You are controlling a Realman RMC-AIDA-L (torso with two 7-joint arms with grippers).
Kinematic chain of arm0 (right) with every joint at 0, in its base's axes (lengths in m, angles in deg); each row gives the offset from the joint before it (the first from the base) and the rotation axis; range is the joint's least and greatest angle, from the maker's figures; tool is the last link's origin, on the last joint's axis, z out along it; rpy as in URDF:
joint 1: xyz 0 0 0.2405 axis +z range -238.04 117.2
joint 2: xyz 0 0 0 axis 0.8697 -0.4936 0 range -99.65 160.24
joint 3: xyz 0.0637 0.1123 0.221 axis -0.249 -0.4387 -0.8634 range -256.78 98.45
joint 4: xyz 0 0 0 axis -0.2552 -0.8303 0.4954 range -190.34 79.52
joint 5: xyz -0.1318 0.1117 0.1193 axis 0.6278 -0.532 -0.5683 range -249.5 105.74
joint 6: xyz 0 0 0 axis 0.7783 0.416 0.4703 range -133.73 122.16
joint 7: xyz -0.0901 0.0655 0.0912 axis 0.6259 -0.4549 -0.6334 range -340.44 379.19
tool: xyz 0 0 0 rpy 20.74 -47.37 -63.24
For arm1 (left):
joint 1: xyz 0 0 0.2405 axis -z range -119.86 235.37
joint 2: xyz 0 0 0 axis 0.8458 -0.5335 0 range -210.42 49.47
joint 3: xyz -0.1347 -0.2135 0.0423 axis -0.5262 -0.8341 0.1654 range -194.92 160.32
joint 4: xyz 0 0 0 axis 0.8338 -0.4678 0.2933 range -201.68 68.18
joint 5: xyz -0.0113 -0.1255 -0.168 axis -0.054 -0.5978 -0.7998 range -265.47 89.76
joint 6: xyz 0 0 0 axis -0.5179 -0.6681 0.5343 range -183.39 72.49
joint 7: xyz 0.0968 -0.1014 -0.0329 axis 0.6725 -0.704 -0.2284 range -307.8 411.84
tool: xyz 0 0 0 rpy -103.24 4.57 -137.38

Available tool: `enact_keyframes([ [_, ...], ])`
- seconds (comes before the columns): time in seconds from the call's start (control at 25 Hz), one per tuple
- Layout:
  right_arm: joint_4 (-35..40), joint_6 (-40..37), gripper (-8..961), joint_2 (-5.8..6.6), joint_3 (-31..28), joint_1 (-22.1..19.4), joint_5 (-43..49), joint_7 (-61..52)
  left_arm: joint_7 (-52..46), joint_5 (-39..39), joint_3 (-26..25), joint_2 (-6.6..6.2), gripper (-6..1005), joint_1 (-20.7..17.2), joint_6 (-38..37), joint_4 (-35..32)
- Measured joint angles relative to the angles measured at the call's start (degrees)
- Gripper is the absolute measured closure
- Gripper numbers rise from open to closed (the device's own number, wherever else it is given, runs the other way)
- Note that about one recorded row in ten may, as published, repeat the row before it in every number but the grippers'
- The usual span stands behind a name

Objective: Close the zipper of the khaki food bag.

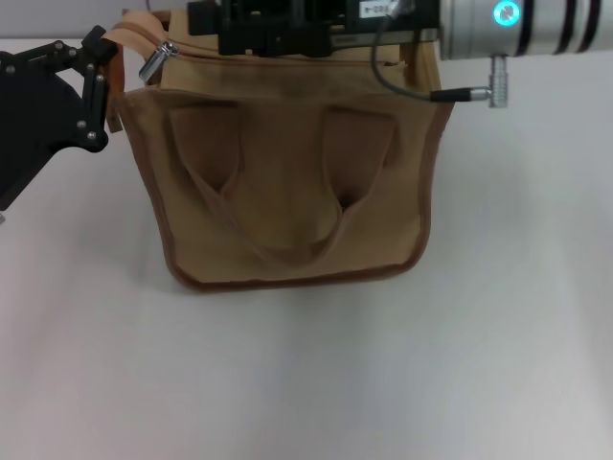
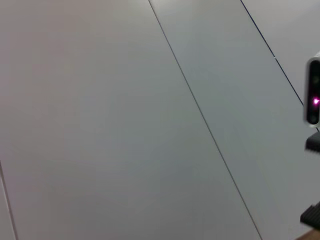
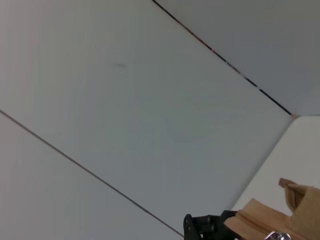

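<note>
The boxy khaki canvas food bag with brown piping [image 1: 287,192] sits on the plain white table [image 1: 306,383], its front face towards the head camera and its looped fabric handle [image 1: 278,206] hanging flat against that panel. One bag, one handle, two arms at work.

On the bag's left top corner, the black left gripper [image 1: 101,91] presses up against the piped edge. It looks to be bracing or pinching that corner so the bag cannot slide, though whether its fingers are actually closed on fabric cannot be told from here.

Just beside it lies the small shiny silver pull tab [image 1: 158,59], at the left end of the long tan zipper line [image 1: 287,56] that runs across the top panel. One tab, one zipper line.

Over the back of the bag the silver-and-black right arm reaches across, and its dark right gripper [image 1: 263,24] hangs low over the top panel; whether its fingers are spread or pinched cannot be told either.

In the right wrist view the tab [image 3: 277,236] and a tan fold of the bag [image 3: 280,215] peek in, with the left gripper's black body [image 3: 200,227] next to them.
</note>
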Motion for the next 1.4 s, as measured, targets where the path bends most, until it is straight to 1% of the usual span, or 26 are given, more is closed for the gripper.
enact_keyframes([
  [0.04,-0.2,0.9,216,-0.14,0.2,0.9,0.6,-1.6,-0.1,-0.1,0.0,0.0,995,0.1,0.0,0.0],
  [0.36,-0.8,3.1,216,-0.45,0.5,4.1,3.8,-6.6,-0.5,-0.7,0.0,0.0,995,0.2,-0.3,0.0],
  [0.48,-0.9,3.7,216,-0.78,0.5,5.1,5.5,-8.2,-0.5,-0.8,0.0,0.0,995,0.3,-0.3,0.0],
  [0.84,-1.2,6.0,217,-1.07,1.2,5.8,5.8,-9.3,-0.6,-1.3,0.2,0.0,995,0.9,-0.4,0.1],
  [1.4,-2.9,7.7,217,-1.51,1.2,6.9,5.3,-8.9,-0.9,-1.2,0.5,0.08,995,1.7,-3.3,0.5],
])
